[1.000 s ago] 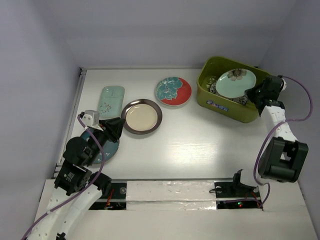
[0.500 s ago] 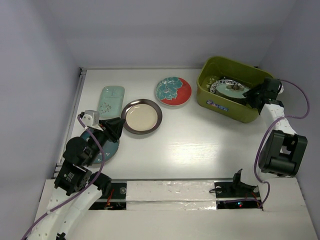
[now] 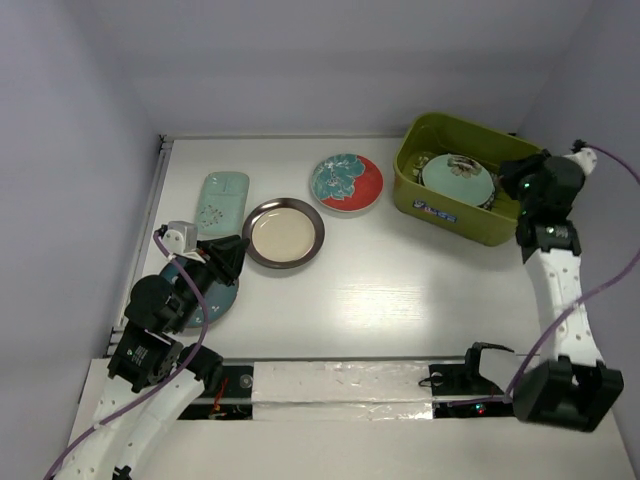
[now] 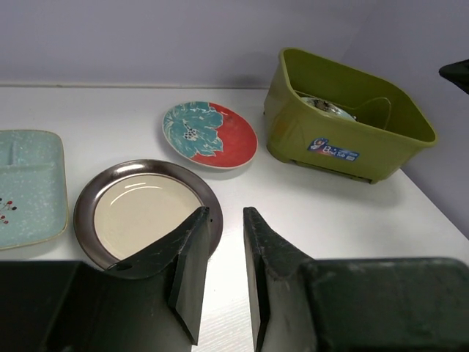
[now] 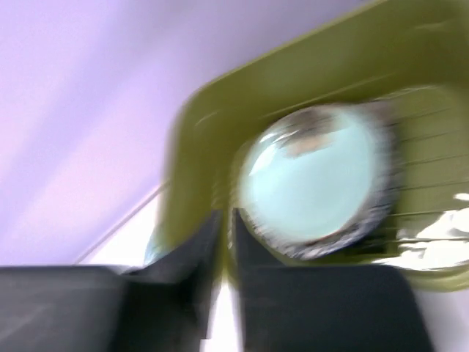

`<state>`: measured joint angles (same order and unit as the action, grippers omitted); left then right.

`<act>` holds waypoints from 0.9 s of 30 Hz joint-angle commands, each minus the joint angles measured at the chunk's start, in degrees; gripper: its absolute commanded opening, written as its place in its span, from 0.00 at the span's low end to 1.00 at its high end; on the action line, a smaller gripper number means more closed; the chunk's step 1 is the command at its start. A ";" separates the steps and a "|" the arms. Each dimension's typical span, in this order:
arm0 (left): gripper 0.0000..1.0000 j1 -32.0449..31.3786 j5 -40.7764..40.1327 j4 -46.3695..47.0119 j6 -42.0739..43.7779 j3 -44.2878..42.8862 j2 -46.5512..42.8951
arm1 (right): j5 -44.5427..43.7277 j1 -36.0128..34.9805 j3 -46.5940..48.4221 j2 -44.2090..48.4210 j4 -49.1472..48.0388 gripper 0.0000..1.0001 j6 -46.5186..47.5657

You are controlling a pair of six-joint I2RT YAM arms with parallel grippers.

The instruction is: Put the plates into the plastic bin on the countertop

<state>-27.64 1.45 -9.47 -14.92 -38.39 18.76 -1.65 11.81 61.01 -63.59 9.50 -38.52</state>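
we have the bin (image 3: 470, 226) in the far right corner of the countertop (image 3: 400, 290). the mint plate (image 3: 457, 178) lies flat inside it on top of other dishes (image 5: 330, 246) (how many sit beneath, we cannot tell). the right gripper (image 3: 515, 185) hangs at the bin's right end, fingers all but together and holding nothing. its own view is blurred but shows only a sliver between them.

four plates lie out on the countertop. the red plate (image 3: 346, 182) is by the far edge, just left of the bin. the cream plate (image 3: 283, 232) and the rectangular plate (image 3: 222, 200) sit toward the far left corner, the latter with its long axis running near to far. the teal plate (image 3: 218, 296) is by the left edge, under the left gripper (image 3: 228, 255), whose fingers stand a narrow gap apart, empty.

we judge the red plate comes next for the right arm. it lies to that gripper's left, on the bin's other side, so the arm must clear the rim going out. the other three are nearer the left arm.
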 commanded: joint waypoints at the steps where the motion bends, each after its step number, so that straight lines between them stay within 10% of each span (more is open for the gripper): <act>1: 0.21 -0.22 -0.31 2.09 -0.20 -2.30 -0.75 | 2.97 -11.51 -6.14 3.47 -4.30 0.06 -1.01; 7: 0.00 -0.22 -3.29 1.39 -0.64 -2.48 0.13 | 2.27 -37.34 -13.55 -7.93 -19.93 0.00 -11.28; 14: 0.02 -0.22 -2.68 1.21 -0.90 -2.21 -0.40 | 5.34 -47.48 -12.15 -30.43 -35.58 0.61 -18.95; 27: 0.18 -0.22 -1.98 1.65 -0.29 -2.30 0.66 | 7.89 -50.05 -1.61 -53.90 -43.43 0.47 -28.71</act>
<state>-27.64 -0.82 -9.96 -15.53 -38.39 19.03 7.07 -37.30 56.14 -115.26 -31.05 -65.60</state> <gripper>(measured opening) 0.175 0.490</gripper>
